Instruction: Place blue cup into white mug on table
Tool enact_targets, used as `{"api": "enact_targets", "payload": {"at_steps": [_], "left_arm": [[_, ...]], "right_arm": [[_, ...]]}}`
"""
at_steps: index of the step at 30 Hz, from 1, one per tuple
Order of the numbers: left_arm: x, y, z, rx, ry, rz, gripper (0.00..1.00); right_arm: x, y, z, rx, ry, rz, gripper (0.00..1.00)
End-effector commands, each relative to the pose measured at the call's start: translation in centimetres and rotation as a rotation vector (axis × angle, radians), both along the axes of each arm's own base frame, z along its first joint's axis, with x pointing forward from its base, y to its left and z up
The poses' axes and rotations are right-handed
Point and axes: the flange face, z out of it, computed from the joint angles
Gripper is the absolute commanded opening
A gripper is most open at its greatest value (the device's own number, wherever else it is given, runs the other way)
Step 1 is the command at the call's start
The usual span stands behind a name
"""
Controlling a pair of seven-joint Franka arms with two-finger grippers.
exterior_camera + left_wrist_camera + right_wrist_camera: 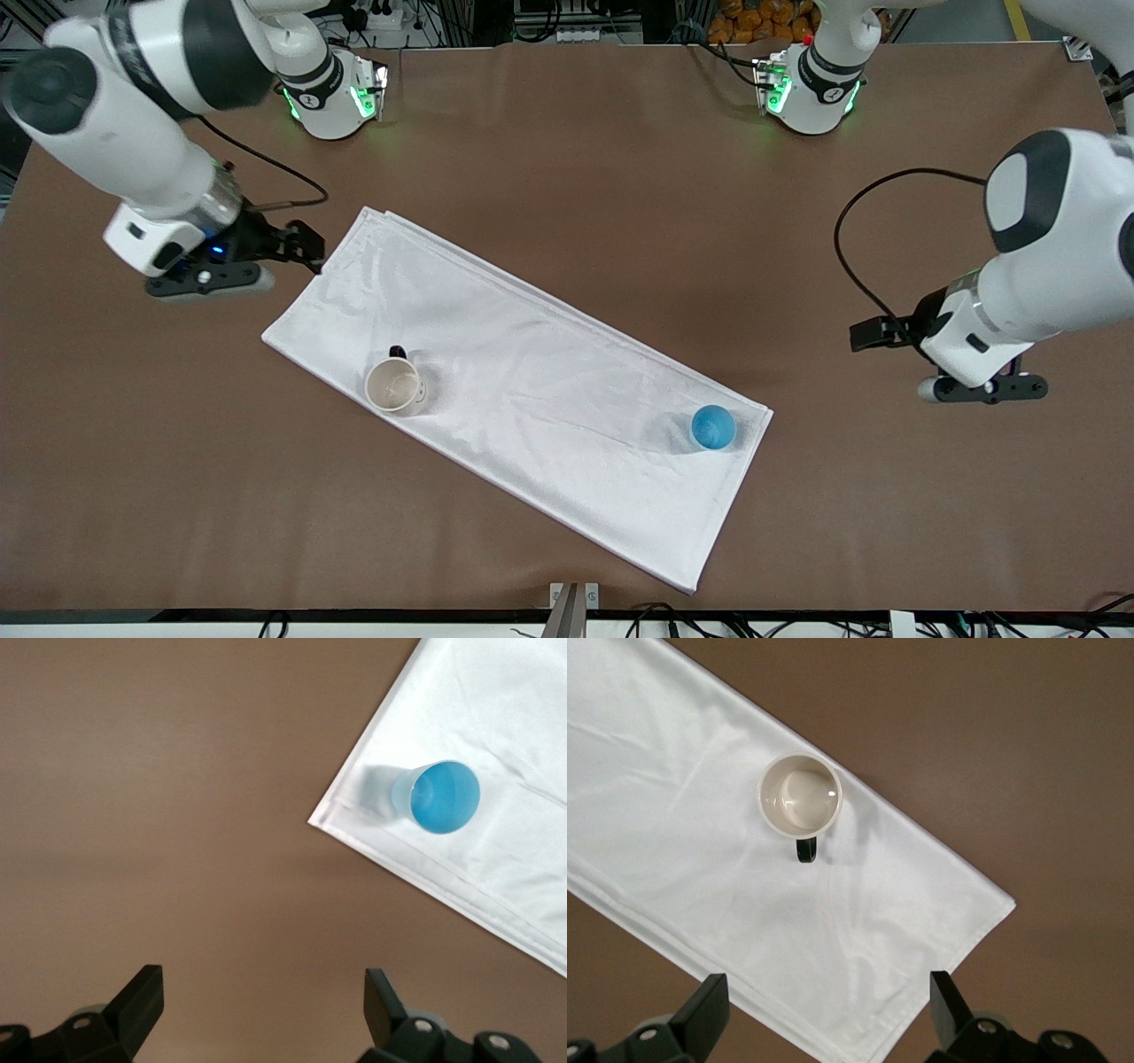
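No brand, label or writing is legible on either vessel or on the cloth. The small round bright-blue cup (712, 427) stands upright on a wrinkled white rectangular cloth (523, 390), close to the cloth's corner toward the left arm's end of the plain brown table (567, 159). The small white cylindrical mug (395, 385), off-white inside with its dark handle pointing away from the front camera, stands upright on the same cloth toward the right arm's end, well apart from the cup. Nothing lies between them but bare cloth. The left gripper (257, 1010) hangs over bare table beside the cup's end of the cloth, fingers spread and empty. The right gripper (824, 1005) hangs over the cloth's corner near the mug, fingers likewise spread and empty.
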Motion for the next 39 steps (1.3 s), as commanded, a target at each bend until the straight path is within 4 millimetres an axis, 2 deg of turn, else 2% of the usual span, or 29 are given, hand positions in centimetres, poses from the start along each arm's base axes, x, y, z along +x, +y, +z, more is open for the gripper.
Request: {"api": "enact_targets", "payload": {"at_steps": [1, 7, 10, 14, 19, 22, 24, 26, 29, 39], "left_arm": [[1.9, -4.0, -4.6, -0.024, -0.022, 0.027, 1.0], [3.3, -4.9, -7.1, -0.047, -0.068, 0.18, 1.0], [3.6, -6.3, -8.4, -0.056, -0.081, 0.227, 1.0], [4.1, -7.1, -9.9, -0.072, -0.105, 0.282, 1.0], [3.9, -10.8, -13.0, -0.076, -0.123, 0.286, 1.0], [4.1, -11.5, -14.4, -0.087, -0.142, 0.312, 1.0], [4.0, -11.6, -15.0, -0.082, -0.135, 0.32, 1.0], [3.6, -12.6, -15.8, -0.074, -0.125, 0.301, 1.0], [3.3, -13.1, -17.3, -0.058, -0.112, 0.286, 1.0], [3.2, -13.0, -19.3, -0.025, -0.103, 0.26, 1.0]], "right_arm": [[-0.7, 2.5, -4.9, -0.004, 0.019, -0.083, 1.0], [0.3, 4.0, -9.3, -0.032, 0.034, -0.083, 1.0], [0.7, 4.4, -10.9, -0.025, 0.029, -0.078, 1.0], [1.3, 4.7, -13.2, -0.018, 0.033, -0.116, 1.0], [1.7, 5.5, -16.3, -0.049, 0.015, -0.11, 1.0], [2.0, 5.8, -18.4, -0.071, -0.003, -0.112, 1.0], [2.1, 6.4, -19.7, -0.073, -0.018, -0.117, 0.97], [2.1, 6.7, -21.0, -0.082, -0.02, -0.122, 0.94], [2.1, 7.1, -22.1, -0.099, -0.032, -0.115, 0.87], [2.4, 7.4, -23.9, -0.1, -0.045, -0.129, 0.54]]}}
